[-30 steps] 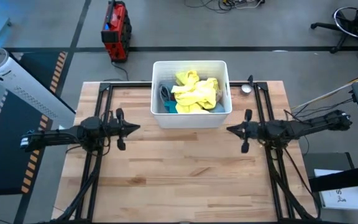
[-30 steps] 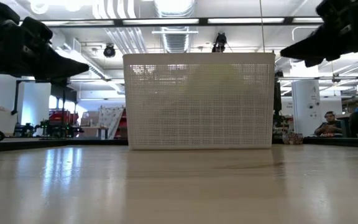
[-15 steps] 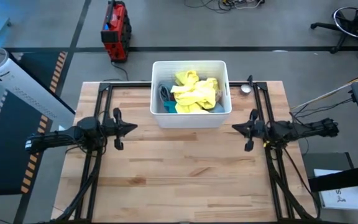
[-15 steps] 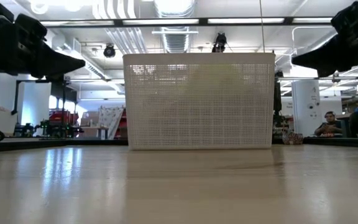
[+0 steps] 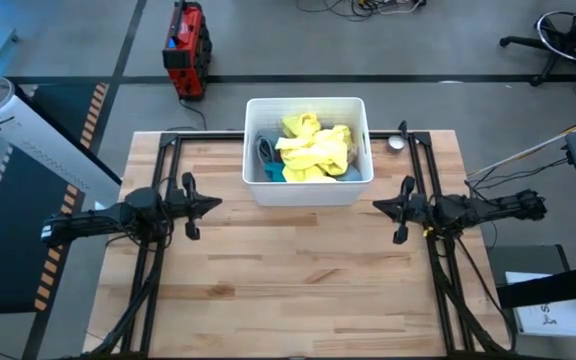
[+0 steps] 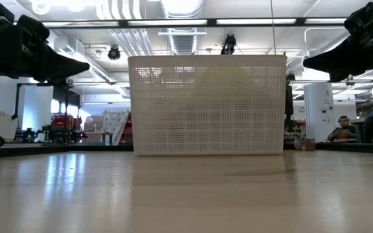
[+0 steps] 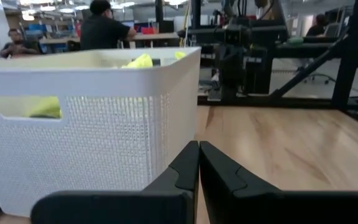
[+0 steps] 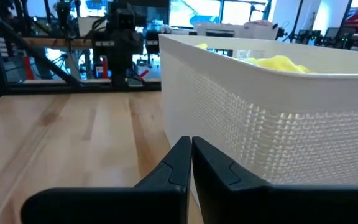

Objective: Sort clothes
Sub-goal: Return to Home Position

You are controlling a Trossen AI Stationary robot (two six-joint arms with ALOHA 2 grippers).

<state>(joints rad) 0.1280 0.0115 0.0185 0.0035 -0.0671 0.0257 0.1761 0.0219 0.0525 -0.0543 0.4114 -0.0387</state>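
The clothes (image 5: 311, 148) lie heaped in a white plastic basket (image 5: 308, 190) at the table's far middle: bright yellow on top, with teal, grey and light blue showing at the sides. The yellow also shows in the left wrist view (image 7: 140, 60) and the right wrist view (image 8: 278, 61). My left gripper (image 5: 218, 204) hovers shut and empty to the basket's left, pointing right. My right gripper (image 5: 376, 207) hovers shut and empty to the basket's right, pointing left.
A small round metal thing (image 5: 396, 142) lies at the table's far right, beside the basket. Bare wood (image 5: 298, 290) spreads from the basket to the near edge. Black frame rails (image 5: 158, 270) run along both sides. People show in the room behind (image 7: 104, 28).
My right gripper has drawn back a little toward the table's right edge, away from the basket. My left gripper has shifted slightly toward the left edge. Both stay shut. The clothes have kept still.
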